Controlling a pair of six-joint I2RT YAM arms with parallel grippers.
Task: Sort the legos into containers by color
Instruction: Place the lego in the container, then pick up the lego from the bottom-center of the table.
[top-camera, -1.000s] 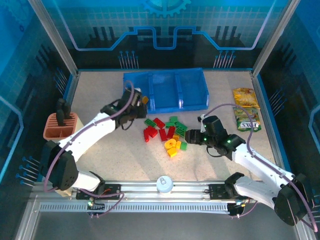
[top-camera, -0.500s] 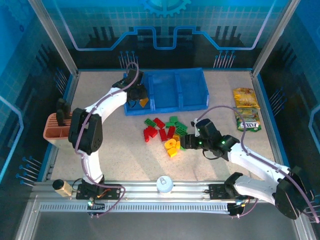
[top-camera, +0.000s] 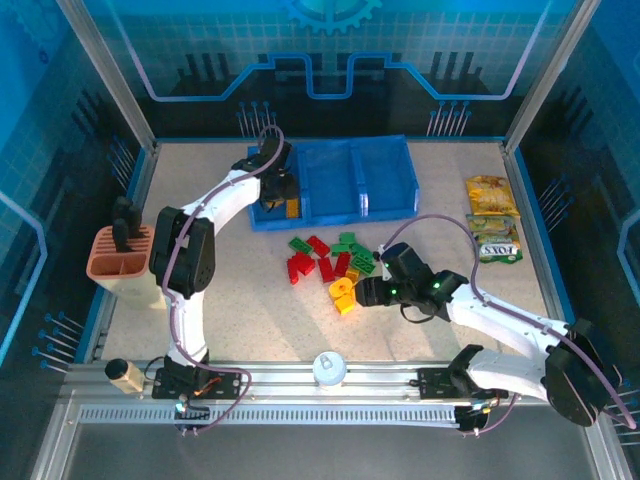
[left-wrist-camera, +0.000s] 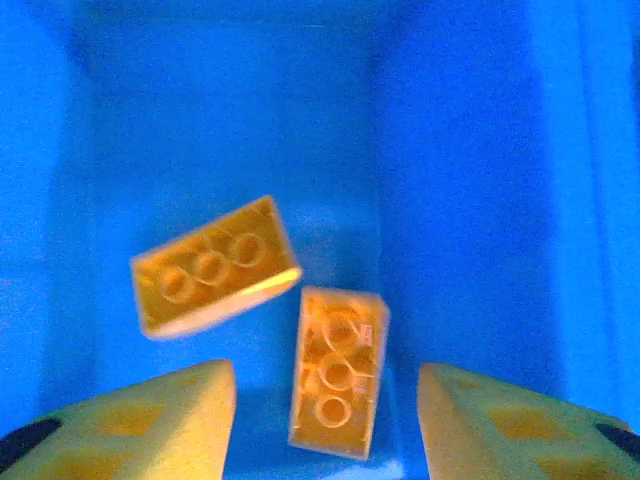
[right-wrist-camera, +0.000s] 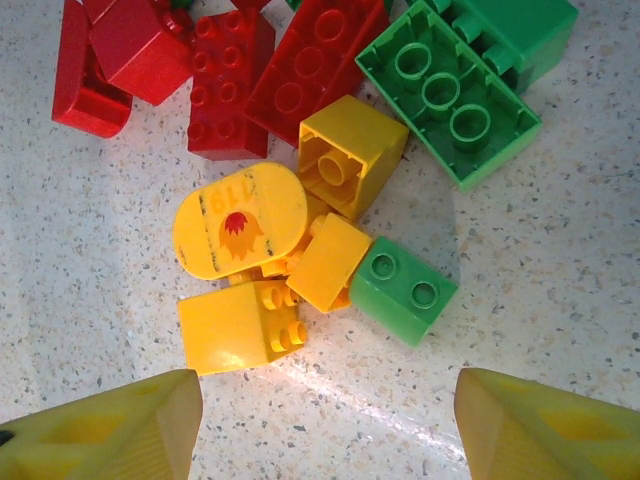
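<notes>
Jaws apart and gripping nothing, the left gripper (left-wrist-camera: 325, 405) hangs over the left compartment (left-wrist-camera: 230, 110) of the blue tray (top-camera: 385, 185). Two yellow-orange bricks (left-wrist-camera: 215, 265) sit below it, one slightly blurred, and neither is touched by a finger. Across the table the right gripper (right-wrist-camera: 320, 420), its jaws likewise wide and empty, hovers low over the near edge of the loose legos (top-camera: 330, 262). A yellow cluster (right-wrist-camera: 240, 330) lies straight ahead between its fingers, with a small green brick (right-wrist-camera: 405, 290) pressed against it and red bricks (right-wrist-camera: 225, 80) and larger green bricks (right-wrist-camera: 445, 90) beyond. The step in hand looks like the yellow sort: a drop-off on the left, a pick-up due on the right. That pick calls for a short descent and a squeeze on one yellow piece alone, leaving its green neighbour behind, then a carry to the compartment with the other yellows
</notes>
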